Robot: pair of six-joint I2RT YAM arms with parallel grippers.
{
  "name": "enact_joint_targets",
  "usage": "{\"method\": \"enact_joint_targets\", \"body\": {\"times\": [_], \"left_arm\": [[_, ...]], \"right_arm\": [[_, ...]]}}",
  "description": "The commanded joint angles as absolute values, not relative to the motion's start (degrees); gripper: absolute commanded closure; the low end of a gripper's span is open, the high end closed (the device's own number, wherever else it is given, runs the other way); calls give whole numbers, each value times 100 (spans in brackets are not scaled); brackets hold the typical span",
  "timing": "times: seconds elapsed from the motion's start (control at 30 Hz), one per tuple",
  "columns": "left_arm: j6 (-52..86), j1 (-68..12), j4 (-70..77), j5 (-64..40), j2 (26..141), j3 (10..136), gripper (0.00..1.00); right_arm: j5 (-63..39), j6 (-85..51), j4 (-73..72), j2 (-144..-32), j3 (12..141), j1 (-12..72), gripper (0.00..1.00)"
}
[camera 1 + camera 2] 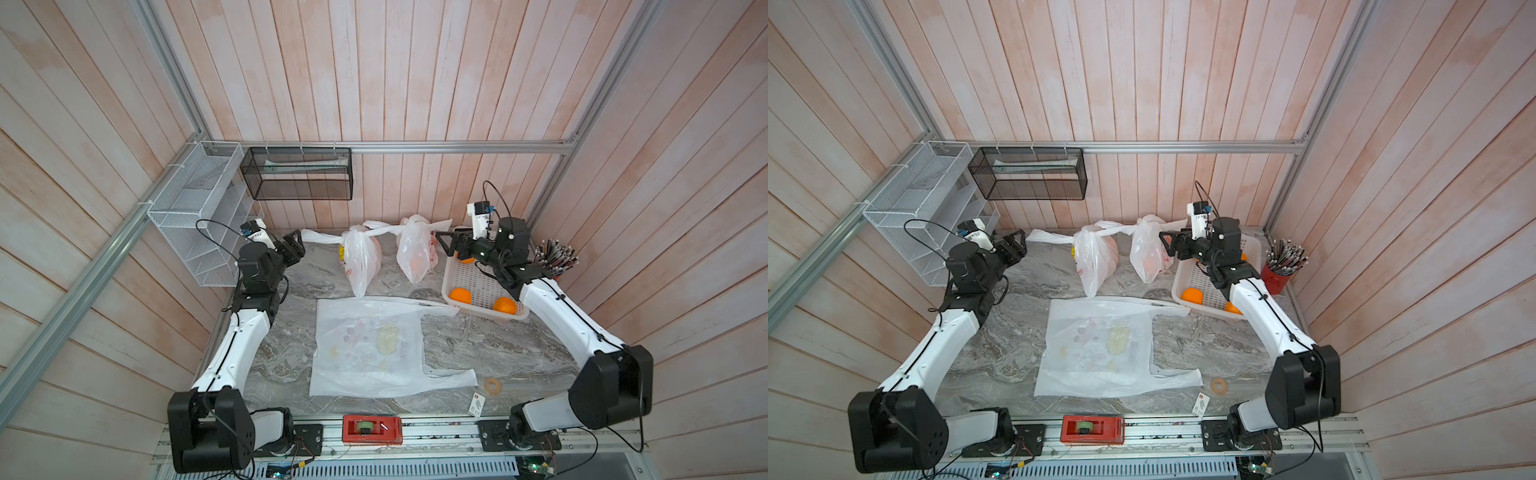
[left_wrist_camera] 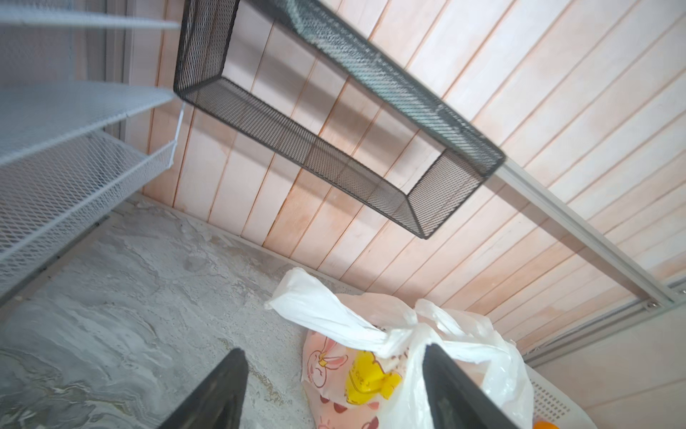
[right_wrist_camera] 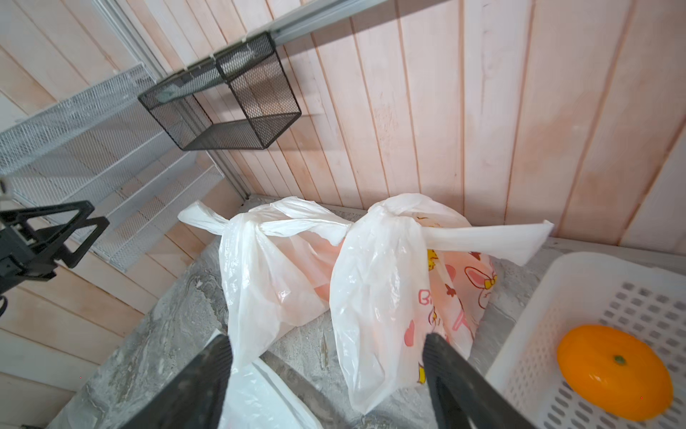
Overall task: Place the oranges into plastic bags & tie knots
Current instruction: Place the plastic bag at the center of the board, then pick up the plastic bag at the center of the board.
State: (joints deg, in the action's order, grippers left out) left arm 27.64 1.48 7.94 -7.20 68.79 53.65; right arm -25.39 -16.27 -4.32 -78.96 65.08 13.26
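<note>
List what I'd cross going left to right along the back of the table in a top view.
White mesh rack → left gripper → tied bag with the yellow print → second tied bag → white basket → cup of pens.

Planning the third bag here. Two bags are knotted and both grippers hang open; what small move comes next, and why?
Probably bring the left gripper down to the flat bag and pinch a handle to open it. The two knotted bags look finished, this one lies empty, and oranges wait in the basket.
</note>
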Motion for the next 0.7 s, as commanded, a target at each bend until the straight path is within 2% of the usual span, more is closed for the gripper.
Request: {"method": "enact_joint_targets", "body": {"times": [0.0, 0.1, 0.27, 0.43, 0.67], "left_arm": [[2139, -291, -123, -508, 6353, 5217, 24], [1905, -1104, -766, -309, 6008, 5245, 24], [2080, -2820, -1458, 226, 6069, 5357, 25], [2673, -4563, -1648, 727, 6921, 5622, 25], [3440, -5766, -1984, 790, 8446, 6211, 25]], "right_arm": [[-2478, -1906, -570, -7424, 5818, 996, 10], [-2507, -1998, -581, -6930, 5154, 678, 2], [-2603, -2207, -571, -6437, 4248, -4, 1], [-2396, -2261, -466, -6257, 3776, -434, 2], [-2229, -2242, -391, -6199, 3613, -615, 1]]}}
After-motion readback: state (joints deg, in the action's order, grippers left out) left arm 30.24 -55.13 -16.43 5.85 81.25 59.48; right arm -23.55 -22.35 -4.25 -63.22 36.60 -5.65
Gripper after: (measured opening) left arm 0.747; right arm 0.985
